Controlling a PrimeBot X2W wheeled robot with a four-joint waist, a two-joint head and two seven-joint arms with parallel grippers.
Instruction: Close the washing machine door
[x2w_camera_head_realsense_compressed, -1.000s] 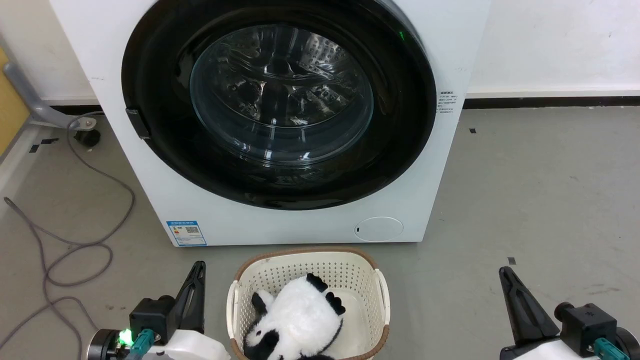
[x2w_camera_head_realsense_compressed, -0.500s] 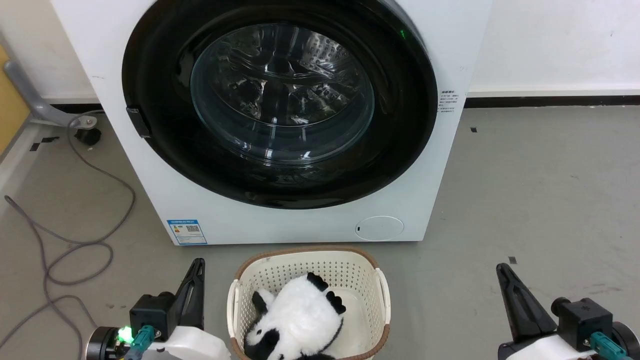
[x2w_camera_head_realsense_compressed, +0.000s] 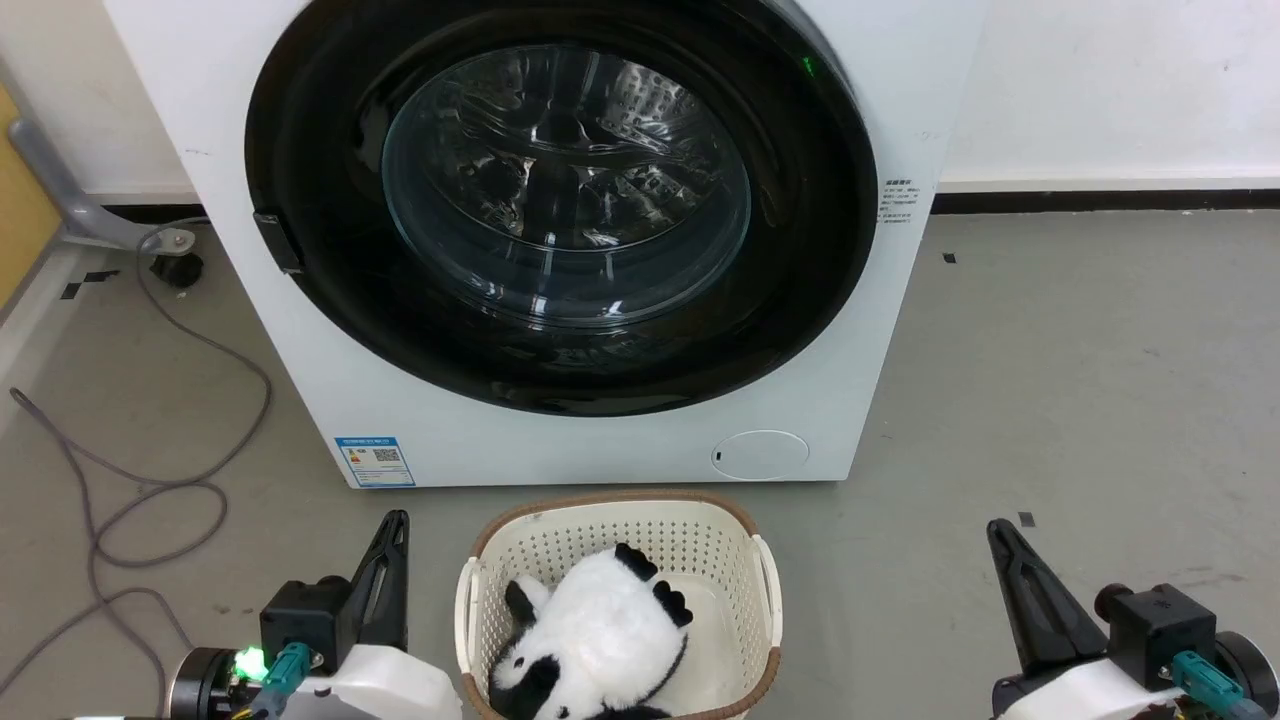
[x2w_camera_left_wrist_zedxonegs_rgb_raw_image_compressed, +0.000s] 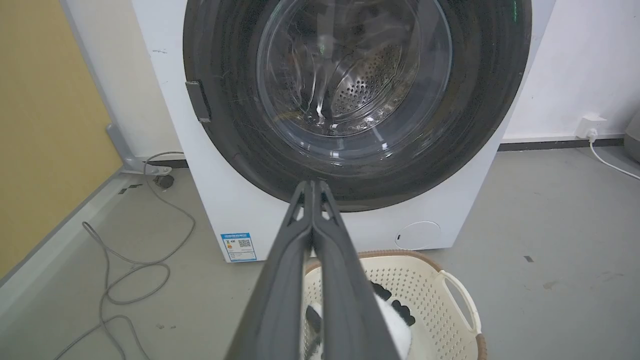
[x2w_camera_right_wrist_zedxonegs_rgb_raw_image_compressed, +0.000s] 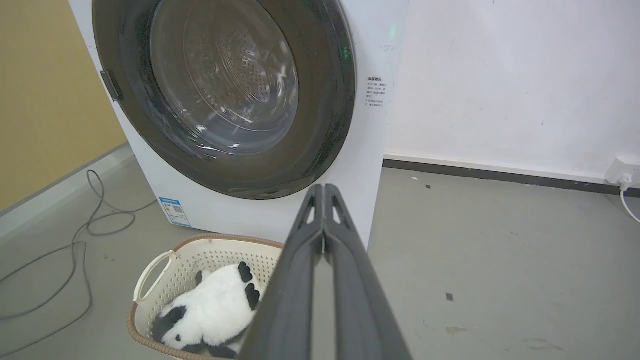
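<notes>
1. The large round glossy black washing machine door (x2w_camera_head_realsense_compressed: 560, 200), with its bulging clear glass bowl, sits in the front of the big white front-loading washing machine (x2w_camera_head_realsense_compressed: 560, 455). Its rim looks flush with the white panel all round, so I judge the task done or nearly so. The pictures cannot tell whether the latch has caught. If the door merely rests there, it may swing open again.
2. The left tool (x2w_camera_head_realsense_compressed: 398, 522) is low in front of the machine's left corner, its two long dark fingers pressed together on nothing. The right tool (x2w_camera_head_realsense_compressed: 995, 530) is in front of and beyond the machine's right corner, also closed and empty. Both are well apart from the door. A further push with such narrow tips could skid off the curved glass or load it at one spot. The black rim is the safer place to press.
3. A cream perforated plastic basket (x2w_camera_head_realsense_compressed: 520, 525) with a brown rim stands just in front of the machine, below the door, holding a black-and-white plush panda (x2w_camera_head_realsense_compressed: 600, 630). An arm reaching forward from this low position could knock or tip the basket.
4. A grey cable (x2w_camera_head_realsense_compressed: 265, 390) loops over the floor left of the machine. A wheeled base rolling that way could snag it.
</notes>
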